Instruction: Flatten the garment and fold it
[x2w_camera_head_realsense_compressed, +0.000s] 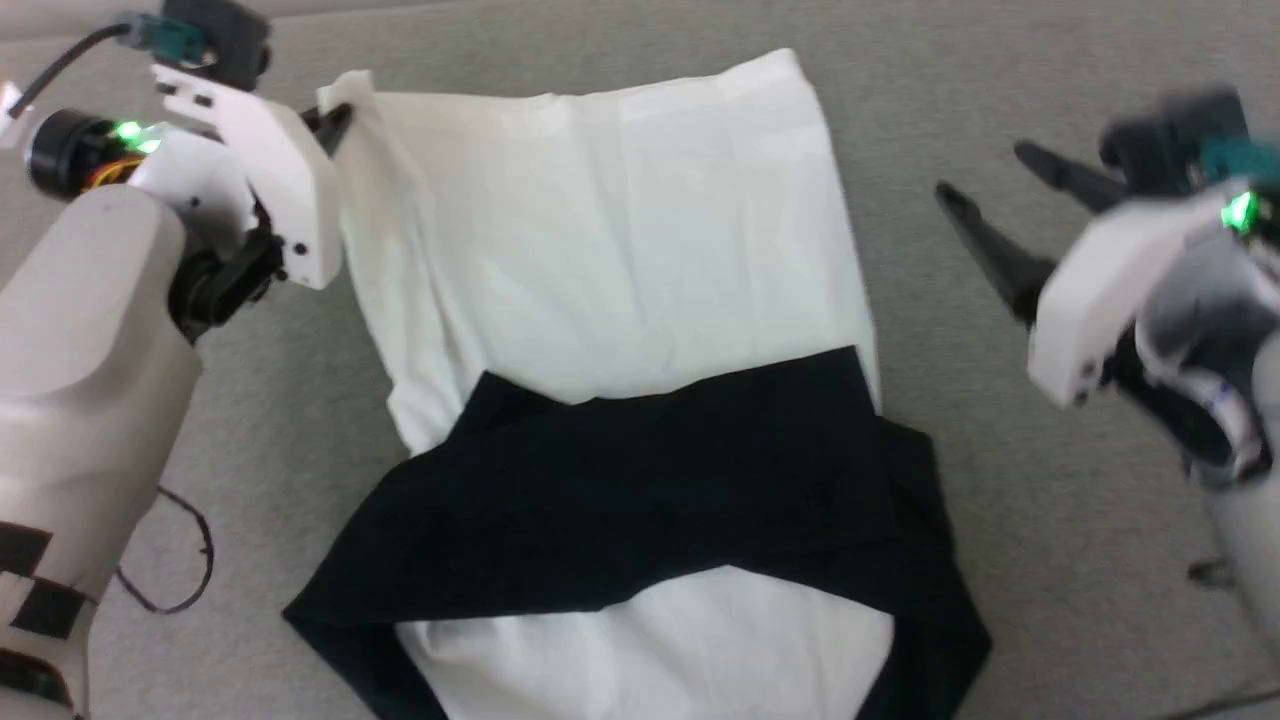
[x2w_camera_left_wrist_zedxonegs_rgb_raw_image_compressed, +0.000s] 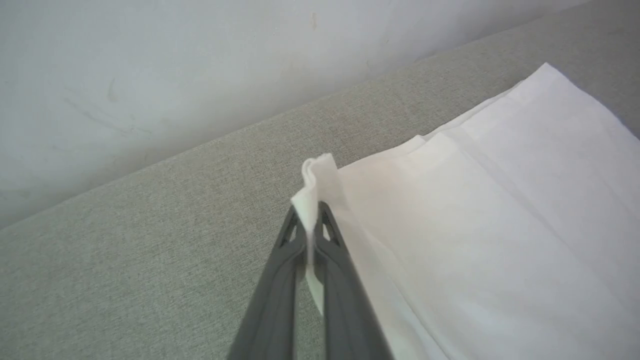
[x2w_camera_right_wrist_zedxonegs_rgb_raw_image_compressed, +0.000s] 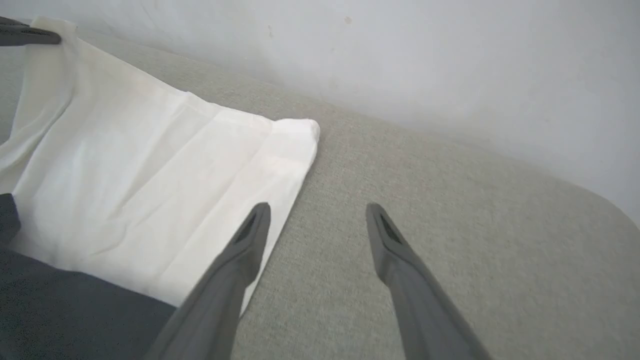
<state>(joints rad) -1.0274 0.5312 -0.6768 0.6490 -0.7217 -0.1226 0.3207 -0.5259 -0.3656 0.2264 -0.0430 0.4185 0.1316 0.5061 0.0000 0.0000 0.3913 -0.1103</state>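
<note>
Left pincer: clenched on the garment's far left corner. A tuft of white cloth stands up between my two dark fingers, lifted off the surface.
Right pincer: released, fingers spread wide, grasping nothing. It is over bare surface just beside the garment's right edge, near its far right corner; whether the tips touch down I cannot tell.
Garment: lies lengthwise before me in the middle of the surface. The white body has a few soft creases toward the far end, the black sleeves are folded across it as a dark band nearer me, and more white shows below that.
Surface: plain grey woven cloth, reaching out on every side of the garment, rounded at its far right corner.
Wall: pale and faintly scuffed, rising just behind the surface's far edge.
Cable: a thin dark loop on the surface at my left, beside my forearm.
</note>
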